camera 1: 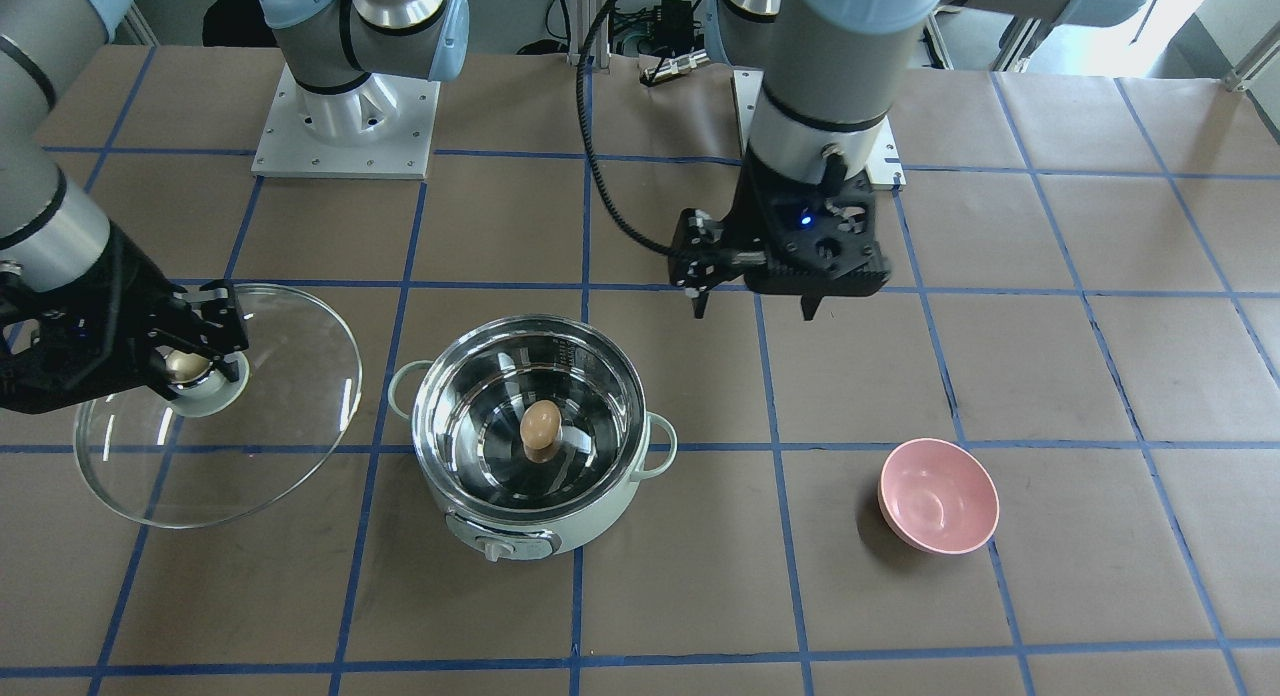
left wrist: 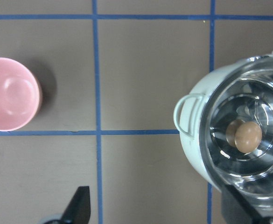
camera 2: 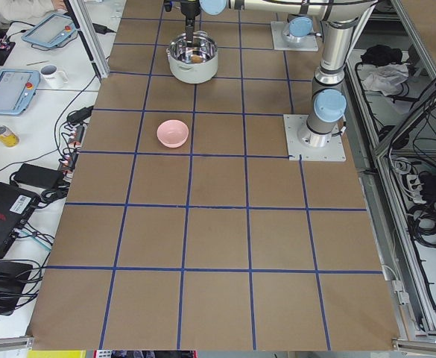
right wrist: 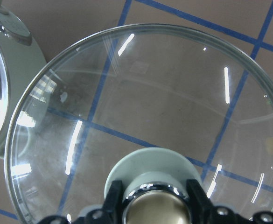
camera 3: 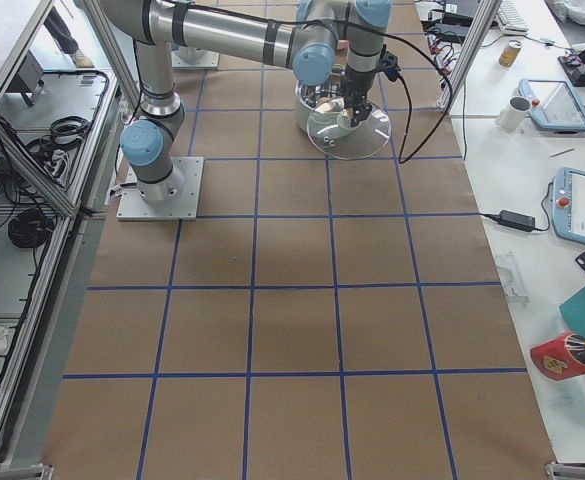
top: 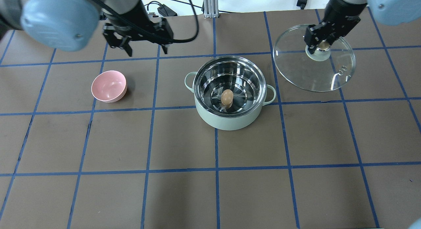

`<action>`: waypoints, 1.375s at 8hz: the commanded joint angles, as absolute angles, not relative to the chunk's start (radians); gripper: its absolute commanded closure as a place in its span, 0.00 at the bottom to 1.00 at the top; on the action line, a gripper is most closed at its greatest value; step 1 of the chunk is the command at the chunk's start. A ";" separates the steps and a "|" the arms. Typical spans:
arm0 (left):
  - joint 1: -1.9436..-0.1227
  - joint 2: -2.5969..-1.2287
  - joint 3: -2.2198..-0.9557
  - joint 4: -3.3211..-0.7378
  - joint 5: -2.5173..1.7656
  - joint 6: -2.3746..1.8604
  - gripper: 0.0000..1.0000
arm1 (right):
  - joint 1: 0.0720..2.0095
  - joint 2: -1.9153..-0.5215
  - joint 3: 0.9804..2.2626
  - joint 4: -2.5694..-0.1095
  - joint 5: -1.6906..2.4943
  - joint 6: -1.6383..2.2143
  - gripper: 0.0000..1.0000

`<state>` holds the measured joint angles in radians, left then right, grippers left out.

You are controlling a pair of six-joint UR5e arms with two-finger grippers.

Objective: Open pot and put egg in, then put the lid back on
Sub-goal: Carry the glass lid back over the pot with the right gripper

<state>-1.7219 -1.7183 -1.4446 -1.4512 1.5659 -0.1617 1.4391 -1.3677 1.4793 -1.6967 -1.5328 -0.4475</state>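
Note:
The mint-green pot point(camera 1: 530, 521) point(top: 227, 122) stands open at the table's middle. The tan egg point(camera 1: 540, 425) point(top: 227, 97) point(left wrist: 248, 136) lies on its steel bottom. My right gripper point(camera 1: 190, 361) point(top: 320, 44) point(right wrist: 157, 205) is shut on the knob of the clear glass lid point(camera 1: 290, 396) point(top: 309, 74) point(right wrist: 150, 93), beside the pot and apart from it. My left gripper point(camera 1: 755, 306) point(top: 144, 52) is open and empty above the table, between the pot and the pink bowl, nearer the robot's base.
A pink bowl point(camera 1: 938, 496) point(top: 109, 86) point(left wrist: 10, 93) stands empty on the left arm's side. Both arm bases point(camera 1: 345, 126) are bolted at the table's robot side. Blue tape lines grid the brown table point(top: 210, 189).

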 commanded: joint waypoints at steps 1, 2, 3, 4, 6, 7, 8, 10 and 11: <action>-1.539 -1.590 -1.448 -1.531 1.572 0.007 0.00 | 1.607 -1.358 1.476 -1.741 -1.549 -0.179 1.00; -1.533 -1.580 -1.448 -1.592 1.574 0.014 0.00 | 1.646 -1.359 1.476 -1.741 -1.549 -0.114 1.00; -1.531 -1.585 -1.457 -1.589 1.569 0.003 0.00 | 1.701 -1.355 1.474 -1.743 -1.549 -0.032 1.00; -1.531 -1.598 -1.471 -1.582 1.566 -0.003 0.00 | 1.753 -1.332 1.470 -1.771 -1.549 0.041 1.00; -1.535 -1.609 -1.480 -1.572 1.559 -0.002 0.00 | 1.820 -1.290 1.471 -1.819 -1.545 0.130 1.00; -1.552 -1.612 -1.500 -1.574 1.559 0.002 0.00 | 1.863 -1.264 1.473 -1.828 -1.546 0.168 1.00; -1.575 -1.609 -1.512 -1.572 1.566 0.011 0.00 | 1.877 -1.243 1.476 -1.853 -1.548 0.185 1.00; -1.586 -1.609 -1.519 -1.520 1.557 0.008 0.00 | 1.879 -1.232 1.488 -1.867 -1.537 0.187 1.00; -1.588 -1.605 -1.517 -1.520 1.559 0.014 0.00 | 1.879 -1.223 1.493 -1.867 -1.537 0.184 1.00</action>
